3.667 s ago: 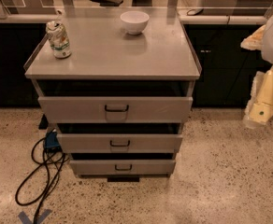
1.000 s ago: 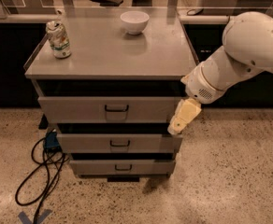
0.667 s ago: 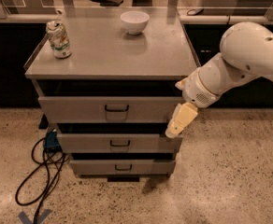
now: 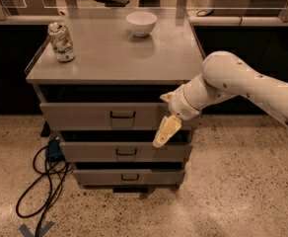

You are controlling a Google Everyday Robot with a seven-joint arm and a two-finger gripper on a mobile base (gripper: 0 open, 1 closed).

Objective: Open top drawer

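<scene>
The top drawer is the tallest grey front panel of the cabinet, with a small black loop handle at its centre. A dark gap shows between the panel and the cabinet top. My gripper is cream-coloured. It hangs down from the white arm, which reaches in from the right. The gripper is in front of the right part of the top drawer's panel, its tip below the panel's lower edge. It is to the right of the handle and apart from it.
A drink can and a white bowl stand on the cabinet top. The middle drawer and bottom drawer sit below. A black cable loops on the floor at the left. Dark counters run behind.
The arm has swung in from the far right. The gripper has moved left across the top drawer's front, closer to the handle. The drawers look unmoved.
</scene>
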